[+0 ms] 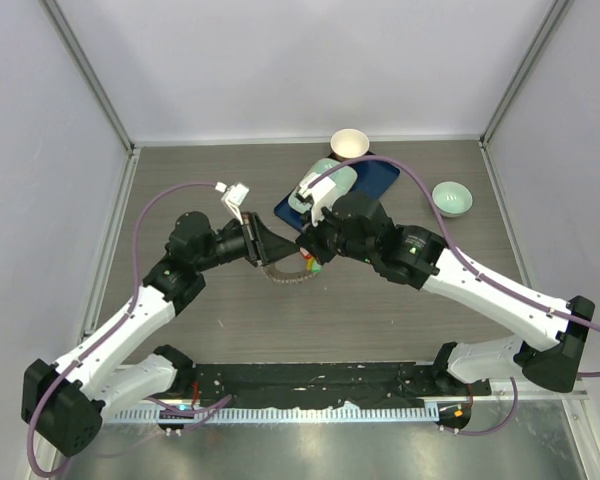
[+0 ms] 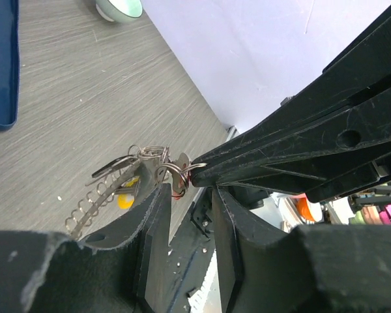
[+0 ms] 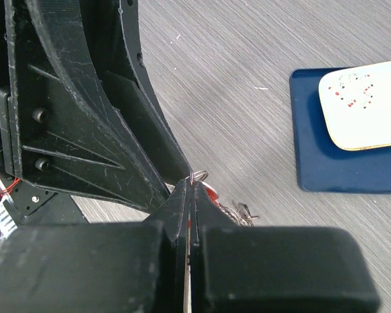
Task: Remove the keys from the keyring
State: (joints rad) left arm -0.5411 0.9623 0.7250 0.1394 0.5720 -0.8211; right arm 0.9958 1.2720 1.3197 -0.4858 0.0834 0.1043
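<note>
keyring (image 3: 197, 175) clamped by right gripper (image 3: 190, 189), wrist view

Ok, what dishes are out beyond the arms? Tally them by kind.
Bowls: 2, a cream bowl and a pale green bowl
Trays: 1, the blue tray
Other: 1, a pale dish lying on the tray
Total: 4

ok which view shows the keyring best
left wrist. the keyring shows plainly there, fringed arc and bunched loops both clear. top external shows only a small curved piece between the arms; right wrist catches just a few loops beside the right hand
</note>
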